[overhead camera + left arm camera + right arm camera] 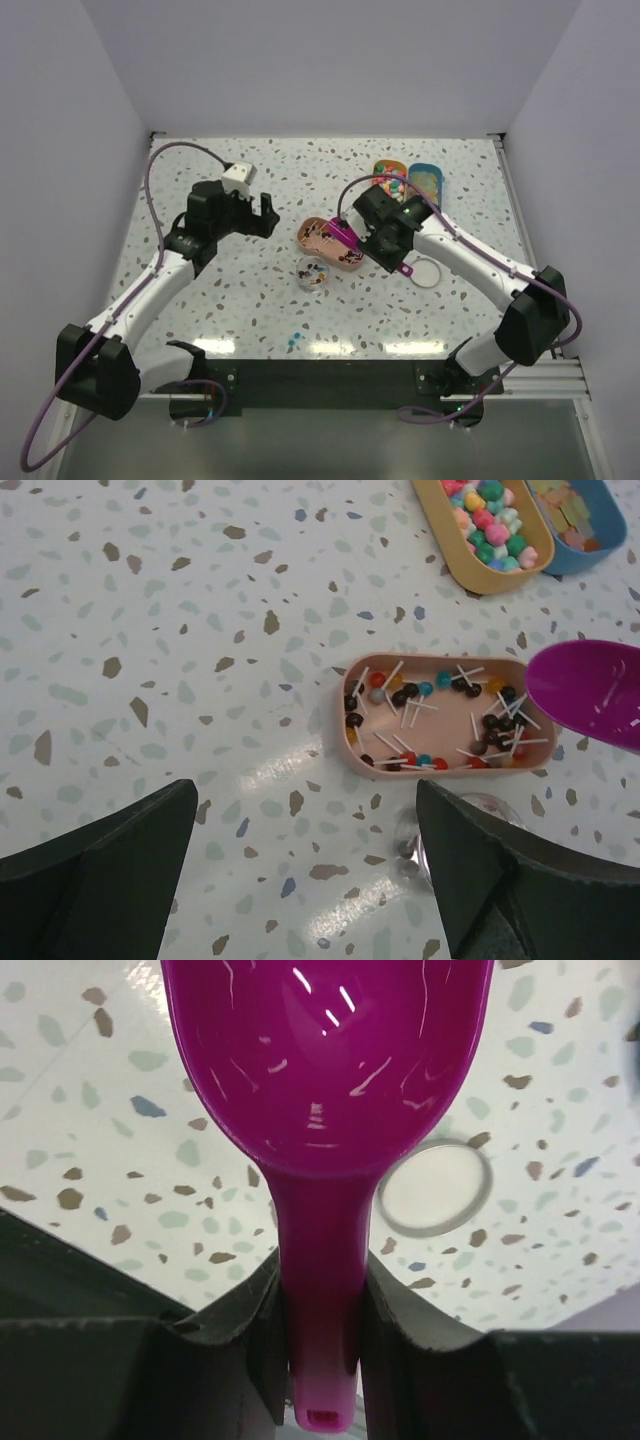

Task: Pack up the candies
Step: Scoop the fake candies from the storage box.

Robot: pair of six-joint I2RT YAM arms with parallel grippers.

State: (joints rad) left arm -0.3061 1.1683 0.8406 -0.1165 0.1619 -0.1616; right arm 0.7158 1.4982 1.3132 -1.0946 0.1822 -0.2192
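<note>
The handle of the purple scoop (325,1110) is gripped by the right claw (320,1310), whose fingers are closed part-way against its two sides. The scoop's bowl is held above the right end of the pink tray (345,715), and no load can be made out in it. The candies (430,720), a dark mix with thin white sticks among them, are spread over the floor of that tray. Just beside the tray's near side a small clear jar (316,272) is stood on the speckled surface (250,310); a few dark pieces seem to lie in it already. What looks like its round lid (425,271) is laid apart to the right.

The left claw (305,820) is spread wide and nothing is held in it; it hangs above the surface left of the tray.

The scooping step is judged to be in hand. The bowl must next be dipped into the tray, pushed under the pieces, lifted level, carried to the jar and tipped over its narrow mouth.
</note>
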